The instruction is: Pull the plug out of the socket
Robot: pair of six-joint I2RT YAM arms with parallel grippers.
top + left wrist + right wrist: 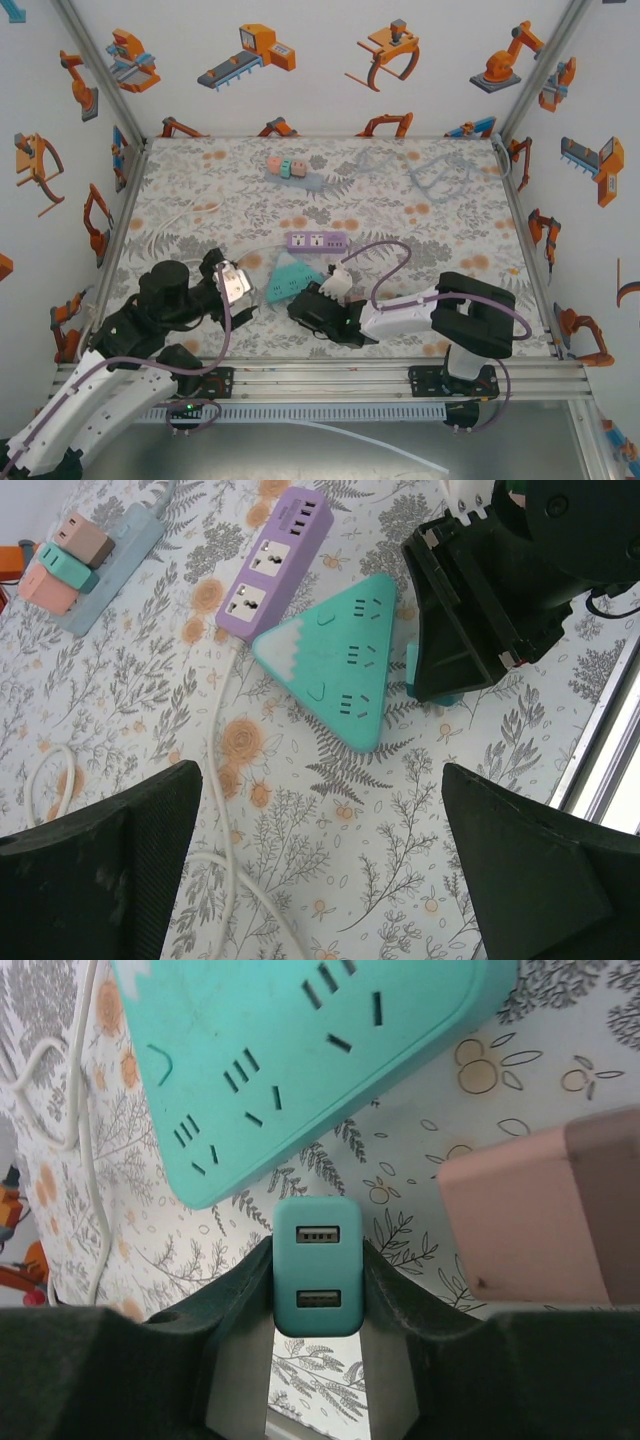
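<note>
Now: flowered tabletop carries the teal triangular socket. Left tool hovers near it, spread wide, holding nothing. Right tool clamps the teal plug, which has two USB ports and sits just beside the socket's edge, out of its slots.

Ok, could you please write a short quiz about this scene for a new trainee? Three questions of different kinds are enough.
1. True or false: the left end effector is open and holds nothing.
2. What does the right end effector grip? A) a screwdriver B) the teal USB plug C) a red cup
3. Fill in the colour: the teal triangular socket lies next to the ___ power strip.
Key: 1 true; 2 B; 3 purple.
</note>
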